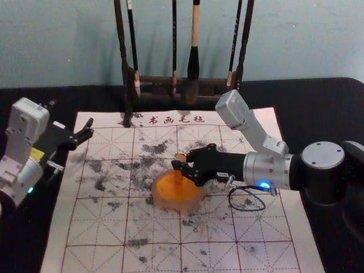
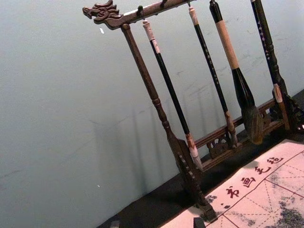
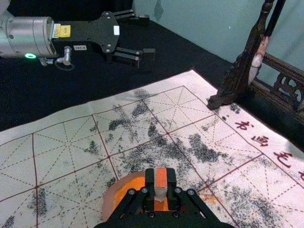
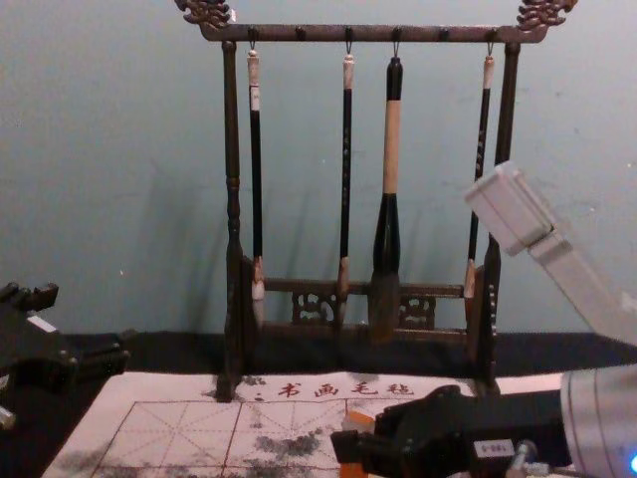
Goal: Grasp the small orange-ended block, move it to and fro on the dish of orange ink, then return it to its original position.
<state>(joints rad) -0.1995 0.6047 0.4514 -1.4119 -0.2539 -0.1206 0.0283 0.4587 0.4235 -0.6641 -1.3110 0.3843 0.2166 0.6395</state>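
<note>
The right gripper (image 1: 181,162) is closed around one orange-ended block (image 1: 178,174). The block's long axis is near vertical: one end points up between the fingertips, the other down into the dish (image 1: 161,199) of orange ink. The dish, quantity one, sits directly below the right gripper's fingertips; contact between block and ink cannot be confirmed.

The left gripper (image 1: 71,117) is parked well apart, to the left of the right gripper, with its fingers spread wide and nothing between them.

Beyond the right gripper stands one brush rack (image 4: 232,199) carrying four calligraphy brushes (image 4: 391,149), tips down. One gridded mat (image 1: 156,259) lies under the dish.
</note>
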